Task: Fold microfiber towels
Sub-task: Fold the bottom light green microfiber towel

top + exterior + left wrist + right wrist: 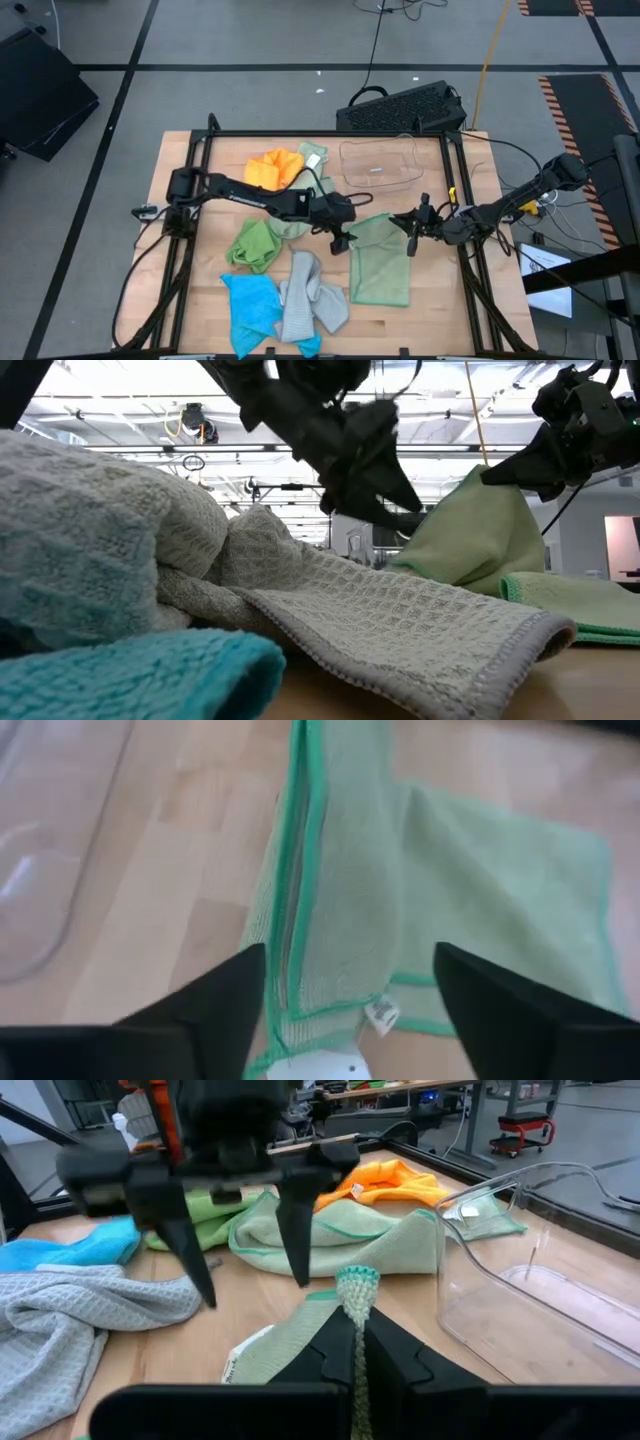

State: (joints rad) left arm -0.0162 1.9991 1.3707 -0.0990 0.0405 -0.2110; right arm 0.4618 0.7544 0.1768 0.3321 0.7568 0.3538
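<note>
Pale green towel pinched in right claw; left claw spread alongside.

A clear plastic bin sits on a wooden table, toward its far edge. Beyond the table, a black case lies on the grey floor, with cables nearby.

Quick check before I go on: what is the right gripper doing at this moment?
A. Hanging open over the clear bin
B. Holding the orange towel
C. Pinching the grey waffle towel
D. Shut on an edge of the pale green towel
D: the right gripper is shut on a raised, green-trimmed edge of the pale green towel.
</note>
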